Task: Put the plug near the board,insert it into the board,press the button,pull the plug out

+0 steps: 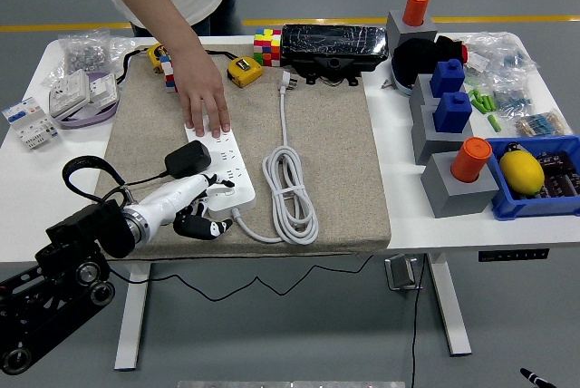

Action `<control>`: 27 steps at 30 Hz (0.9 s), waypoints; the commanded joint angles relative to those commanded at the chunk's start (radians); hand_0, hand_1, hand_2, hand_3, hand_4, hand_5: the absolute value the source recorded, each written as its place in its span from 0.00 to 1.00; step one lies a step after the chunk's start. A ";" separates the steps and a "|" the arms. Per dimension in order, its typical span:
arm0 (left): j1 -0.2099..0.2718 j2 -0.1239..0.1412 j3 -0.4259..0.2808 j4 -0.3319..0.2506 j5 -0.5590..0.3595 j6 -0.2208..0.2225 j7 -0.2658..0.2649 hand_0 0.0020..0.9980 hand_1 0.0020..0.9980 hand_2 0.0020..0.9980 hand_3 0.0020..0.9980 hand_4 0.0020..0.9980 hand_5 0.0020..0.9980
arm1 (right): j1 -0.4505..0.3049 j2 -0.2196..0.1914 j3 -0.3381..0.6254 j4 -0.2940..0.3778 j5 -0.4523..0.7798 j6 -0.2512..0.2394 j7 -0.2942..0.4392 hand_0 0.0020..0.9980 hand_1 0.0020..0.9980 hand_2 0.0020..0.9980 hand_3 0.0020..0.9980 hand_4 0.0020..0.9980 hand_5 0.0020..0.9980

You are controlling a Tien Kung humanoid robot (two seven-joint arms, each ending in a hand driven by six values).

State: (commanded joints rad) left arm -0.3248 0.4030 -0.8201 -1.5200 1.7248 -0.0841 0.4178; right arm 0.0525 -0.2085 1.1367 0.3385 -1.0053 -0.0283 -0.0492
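Power strip point(220, 170) is sitting on the beige mat point(326, 134), over toward the counter's point(403, 216) left side and closer to the near edge than the far one. From my screen I can see a black plug point(188, 160) with its black cord lying at the strip's left side, touching or overlapping its edge; I can't tell if the prongs are in a socket or just resting there.

My left hand point(192, 209) comes in from the near left corner and lies low on the mat, right at the strip's near end. Its dark fingers point(201, 227) are curled under, and as far as I can see they aren't wrapped around anything. The plug is just beyond the hand, not in it. No right arm on my feed at all.

A person stands at the far edge, and the person's hand point(202, 91) is pressed flat on the far end of the strip, fingertips on the white casing.

The strip's own white cable point(288, 193) is coiled in a loop just right of it, with its white plug point(285, 82) stretched up toward the far edge near a black box point(333, 43). Also along the far edge: a colourful cube point(266, 46) and a yellow tape measure point(243, 71). At the right edge there's a blue bin point(535, 211) with a lemon point(520, 171) in it, next to grey blocks with orange pegs point(470, 159).
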 joint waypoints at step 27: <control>0.011 -0.012 -0.024 0.008 0.003 0.028 -0.038 0.07 0.05 0.11 0.80 0.68 0.23 | -0.006 0.006 0.014 0.003 -0.004 0.000 0.001 0.66 0.66 0.66 0.58 1.00 0.56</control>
State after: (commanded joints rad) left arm -0.3135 0.3907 -0.8444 -1.5124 1.7274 -0.0556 0.3795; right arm 0.0466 -0.2029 1.1503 0.3418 -1.0089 -0.0285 -0.0479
